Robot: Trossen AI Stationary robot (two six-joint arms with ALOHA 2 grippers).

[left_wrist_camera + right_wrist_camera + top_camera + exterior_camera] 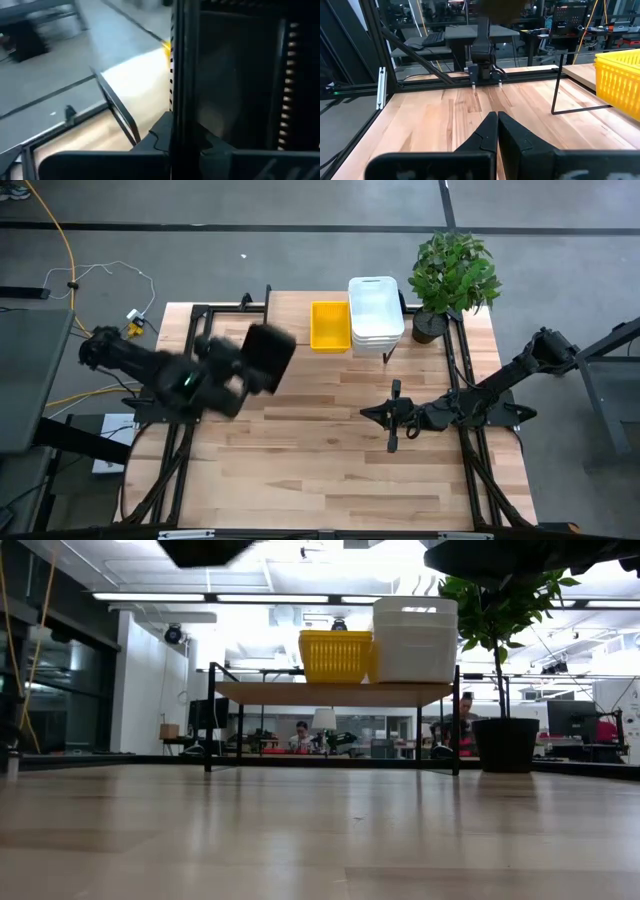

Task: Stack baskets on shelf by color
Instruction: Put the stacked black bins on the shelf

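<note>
A black slotted basket (268, 355) hangs in the air over the table's left part, with my left gripper (243, 375) shut on it; its dark shape shows at the top of the low view (205, 550). On the shelf (330, 693) at the far side stand a yellow basket (330, 326) and, to its right, a stack of white baskets (376, 312). My right gripper (392, 420) waits shut and level above the table's right half, holding nothing. My left gripper pinches one side wall (179, 107) of the black basket between its two fingers (157, 142), one finger on each face of the wall. The basket is lifted clear of the table and stands on edge ahead of the fingers, its slotted wall (289, 85) beyond.
A potted plant (452, 275) stands at the far right corner beside the shelf. The shelf's thin black legs (555, 85) reach down to the table. Black frame rails (190, 430) run along the table's left and right sides. Bare wood lies at the middle and near edge.
</note>
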